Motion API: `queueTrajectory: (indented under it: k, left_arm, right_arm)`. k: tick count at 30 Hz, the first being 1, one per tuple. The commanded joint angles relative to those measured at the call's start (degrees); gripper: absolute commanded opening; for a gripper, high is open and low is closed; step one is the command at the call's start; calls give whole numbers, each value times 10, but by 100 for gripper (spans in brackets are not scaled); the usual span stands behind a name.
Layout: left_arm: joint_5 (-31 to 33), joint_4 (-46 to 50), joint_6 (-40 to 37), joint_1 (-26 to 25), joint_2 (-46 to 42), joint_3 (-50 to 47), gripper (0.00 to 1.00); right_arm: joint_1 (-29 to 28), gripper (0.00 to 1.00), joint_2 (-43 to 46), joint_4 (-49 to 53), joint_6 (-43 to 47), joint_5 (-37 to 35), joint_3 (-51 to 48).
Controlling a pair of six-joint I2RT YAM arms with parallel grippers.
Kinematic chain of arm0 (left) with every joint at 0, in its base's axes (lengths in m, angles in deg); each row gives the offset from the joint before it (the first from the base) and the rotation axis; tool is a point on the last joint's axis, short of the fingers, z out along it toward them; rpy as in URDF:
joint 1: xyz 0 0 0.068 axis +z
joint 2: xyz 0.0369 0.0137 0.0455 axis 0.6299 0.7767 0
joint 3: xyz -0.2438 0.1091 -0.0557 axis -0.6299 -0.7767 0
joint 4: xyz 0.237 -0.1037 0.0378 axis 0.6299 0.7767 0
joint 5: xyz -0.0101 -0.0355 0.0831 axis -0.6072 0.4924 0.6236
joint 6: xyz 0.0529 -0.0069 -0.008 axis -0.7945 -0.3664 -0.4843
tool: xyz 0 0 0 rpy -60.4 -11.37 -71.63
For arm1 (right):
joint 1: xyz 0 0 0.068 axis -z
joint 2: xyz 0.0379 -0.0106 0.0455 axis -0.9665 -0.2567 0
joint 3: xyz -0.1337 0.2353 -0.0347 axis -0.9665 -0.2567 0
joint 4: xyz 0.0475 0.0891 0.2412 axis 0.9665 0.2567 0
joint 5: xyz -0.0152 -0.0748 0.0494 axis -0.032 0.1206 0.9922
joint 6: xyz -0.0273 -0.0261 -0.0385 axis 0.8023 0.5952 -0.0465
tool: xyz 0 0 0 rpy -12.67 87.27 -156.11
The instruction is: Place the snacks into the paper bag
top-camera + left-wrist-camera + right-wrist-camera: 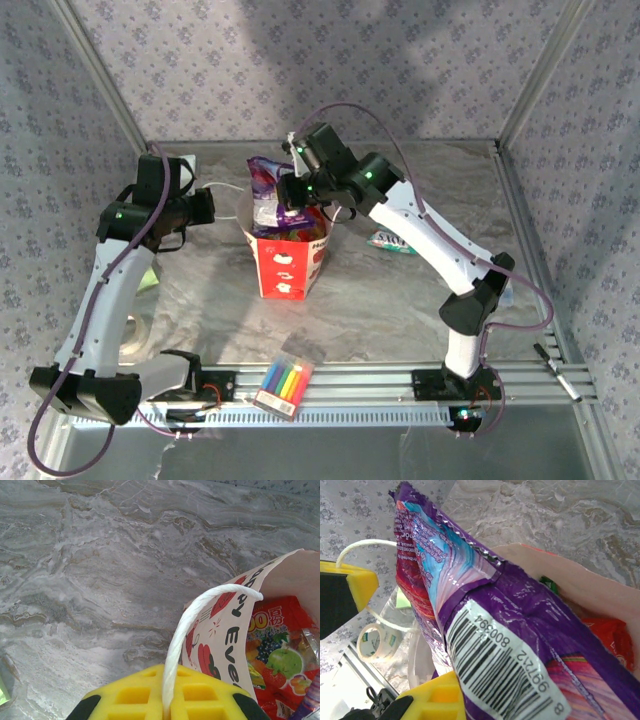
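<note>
At nine o'clock of the paper bag (290, 265), the left gripper (205, 208) pinches the bag's white string handle (200, 607) between its yellow pads (135, 696). A red packet (280, 650) lies inside the bag. At twelve o'clock, the right gripper (300, 190) clamps the purple packet (266, 185), which stands up out of the bag's mouth. At three o'clock, a teal-white packet (392, 241) lies on the table (400, 300).

You see the purple packet (520, 630) up close, barcode facing you, at the mouth of the paper bag (600, 592). A red packet (612, 630) lies inside. Far left, the string handle (365, 544) meets a yellow finger (357, 582).
</note>
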Motion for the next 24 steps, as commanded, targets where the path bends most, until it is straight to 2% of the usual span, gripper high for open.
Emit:
queueTrajectory:
  k: [1,18,24]
  left_arm:
    - [-1,1,-3,5,-10,0,8]
    - [-5,3,0,6,-11,6,9]
    - [-5,4,-1,5,-9,6,9]
  right_arm:
    - [4,0,29,-19,-16,26,-9]
    - [8,1,20,7,-15,50,-30]
    - [8,14,16,13,-13,57,-37]
